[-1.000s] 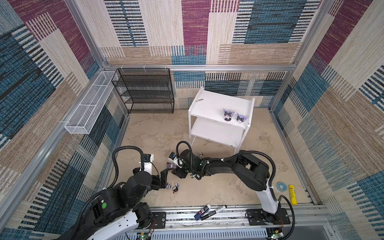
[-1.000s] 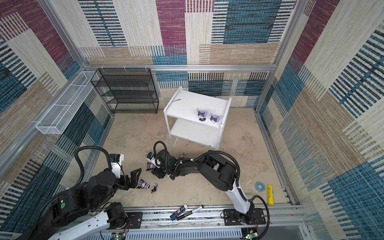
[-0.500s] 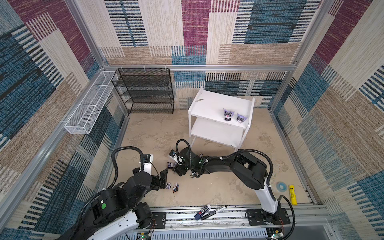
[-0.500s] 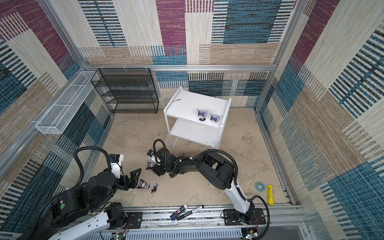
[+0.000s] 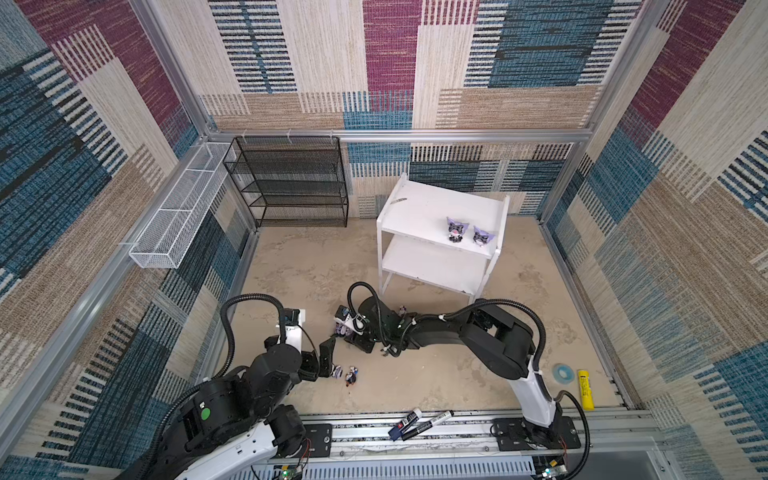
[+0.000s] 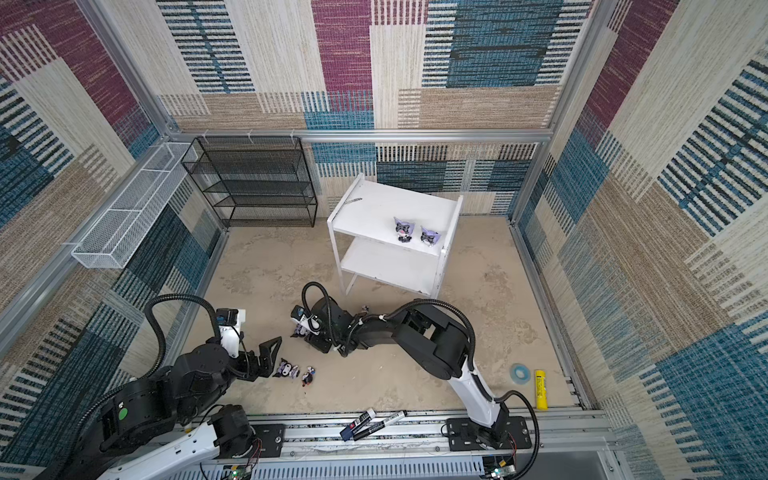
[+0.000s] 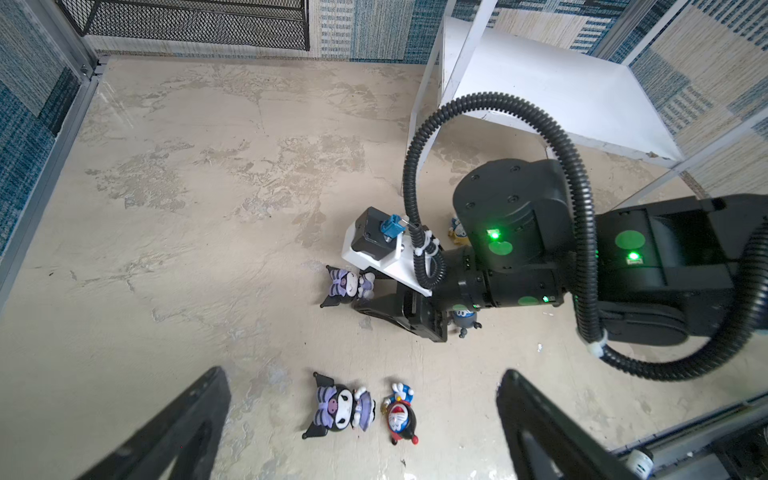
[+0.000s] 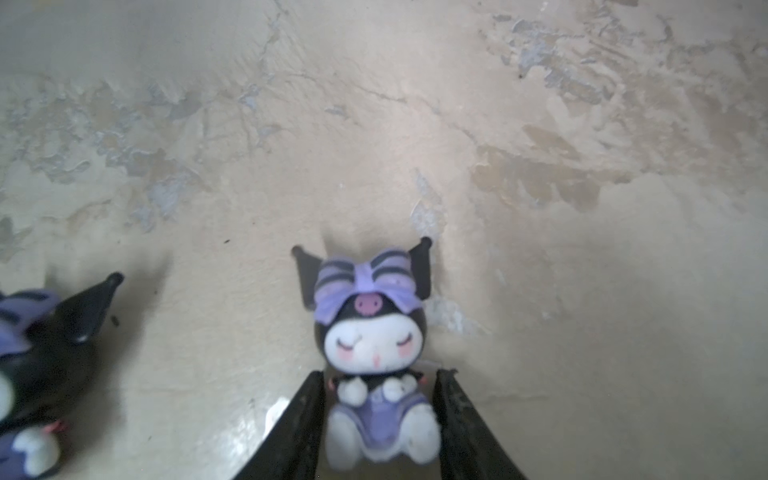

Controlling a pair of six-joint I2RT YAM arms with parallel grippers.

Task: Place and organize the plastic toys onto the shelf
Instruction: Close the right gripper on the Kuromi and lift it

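As the top views show it: a white shelf stands at the back, with a pair of toys upright on its upper board near one end; the other toys in sight lie on the floor by the arms.
Left wrist view: the left pincer hangs wide open and empty high above and off to the side of a second hooded toy and a small toy, which lie on their backs side by side.
Right wrist view: the right pincer is closing its jaws on either side of a hooded toy that lies face up on the floor. The fingers flank the little body below the big head.
Handling: probably light, hard, smooth plastic, stiff rather than delicate, though the thin pointed ears could snag.
Where to hold: the narrow body. The round head looks slippery, and its weight may tip the toy in the jaws.
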